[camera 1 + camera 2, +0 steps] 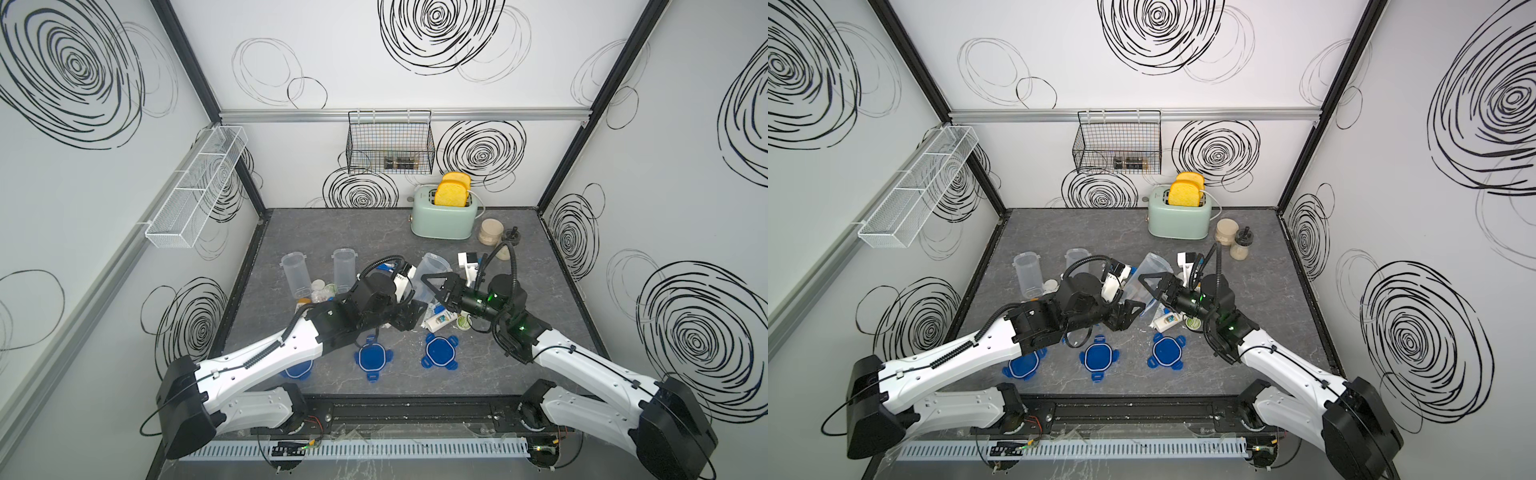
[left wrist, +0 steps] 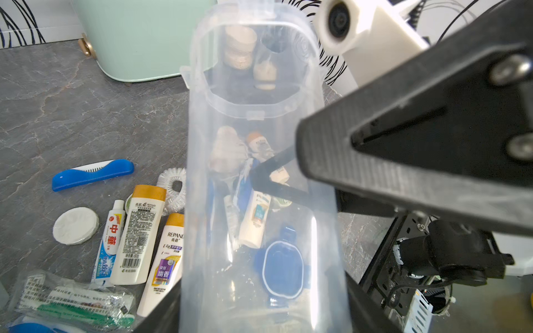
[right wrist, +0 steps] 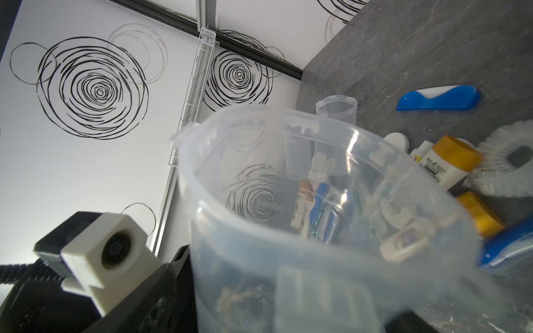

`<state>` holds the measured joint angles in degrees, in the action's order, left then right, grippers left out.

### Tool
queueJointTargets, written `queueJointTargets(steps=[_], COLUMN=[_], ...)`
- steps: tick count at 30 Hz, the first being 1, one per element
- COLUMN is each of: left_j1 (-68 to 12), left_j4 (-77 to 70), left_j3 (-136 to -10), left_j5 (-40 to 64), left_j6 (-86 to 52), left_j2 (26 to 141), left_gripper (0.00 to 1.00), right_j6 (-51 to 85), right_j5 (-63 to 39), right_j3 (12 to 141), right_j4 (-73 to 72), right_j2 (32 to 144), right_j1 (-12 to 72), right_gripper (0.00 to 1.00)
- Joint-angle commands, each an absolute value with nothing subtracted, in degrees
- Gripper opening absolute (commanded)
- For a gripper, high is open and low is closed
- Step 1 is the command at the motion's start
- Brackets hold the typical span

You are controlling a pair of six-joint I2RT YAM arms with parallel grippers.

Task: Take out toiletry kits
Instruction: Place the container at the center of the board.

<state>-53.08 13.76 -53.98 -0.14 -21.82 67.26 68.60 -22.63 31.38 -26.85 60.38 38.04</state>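
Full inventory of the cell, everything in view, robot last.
upright containers: two, clear, left-centre of table
tilted container: one, clear, lidless, held up at table centre
lids: three, blue, front of table
toiletry kits: two loose piles, mixed colours, on table beside the containers
toaster: one, mint green, back of table
toast: two slices, yellow, in toaster
jars: two, beige-filled, right of toaster
wire basket: one, black, back wall
mesh shelf: one, white, left wall
left gripper: black, shut on tilted container's base
right gripper: black, jaws astride it, grip unclear

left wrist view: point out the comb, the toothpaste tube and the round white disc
comb point(image 2: 92, 177), left wrist view, middle of its blue back
toothpaste tube point(image 2: 111, 242), left wrist view, middle of its body
white disc point(image 2: 75, 225), left wrist view, centre of its top
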Motion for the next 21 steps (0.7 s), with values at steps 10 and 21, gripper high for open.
queueJointTargets(steps=[10,21], left_j1=[-55.4,-57.2], left_j4=[12.4,14.8], left_j3=[-54.0,-54.3], left_j5=[-0.3,-3.3], left_j6=[-20.1,-20.2], left_j2=[67.7,65.8], left_gripper=[0.30,0.82], right_j6=[69.8,65.4], right_j5=[-18.8,-16.3], right_j3=[34.9,33.1], right_j4=[-24.7,-25.2], right_j2=[65.0,62.7], right_j1=[38.9,38.3], right_gripper=[0.80,0.65])
